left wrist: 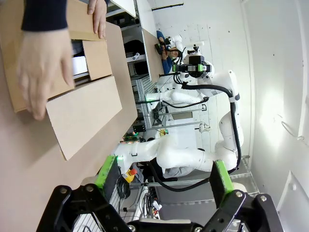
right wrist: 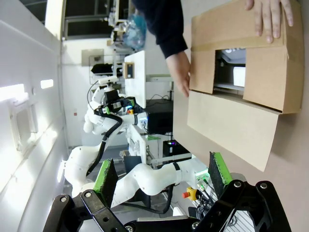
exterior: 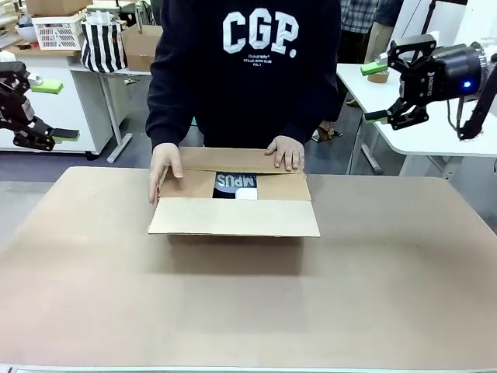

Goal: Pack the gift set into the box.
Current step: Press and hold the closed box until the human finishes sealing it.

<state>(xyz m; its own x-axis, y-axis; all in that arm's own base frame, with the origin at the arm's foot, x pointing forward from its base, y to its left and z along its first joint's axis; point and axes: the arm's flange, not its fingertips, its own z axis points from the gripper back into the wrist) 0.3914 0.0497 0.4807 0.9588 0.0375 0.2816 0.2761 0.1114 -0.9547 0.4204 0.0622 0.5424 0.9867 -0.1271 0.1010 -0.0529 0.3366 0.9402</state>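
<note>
The brown cardboard box [exterior: 233,217] stands at the middle of the table, its near flap spread flat toward me and its side and far flaps folded in. The gift set [exterior: 235,184], black with white lettering, shows through the gap between the flaps. A person's hands [exterior: 165,165] rest on the left and far flaps. My left gripper [exterior: 56,111] hangs open at the far left, off the table. My right gripper [exterior: 376,93] hangs open, high at the right. In the wrist views the left gripper [left wrist: 163,176] and right gripper [right wrist: 161,174] stand wide and empty, far from the box [left wrist: 87,111] [right wrist: 231,121].
The tan table [exterior: 233,311] has broad bare room in front of and beside the box. Behind the person are white tables, a striped bag [exterior: 103,43], a white basket [exterior: 58,31] and a smaller cardboard box [exterior: 141,45].
</note>
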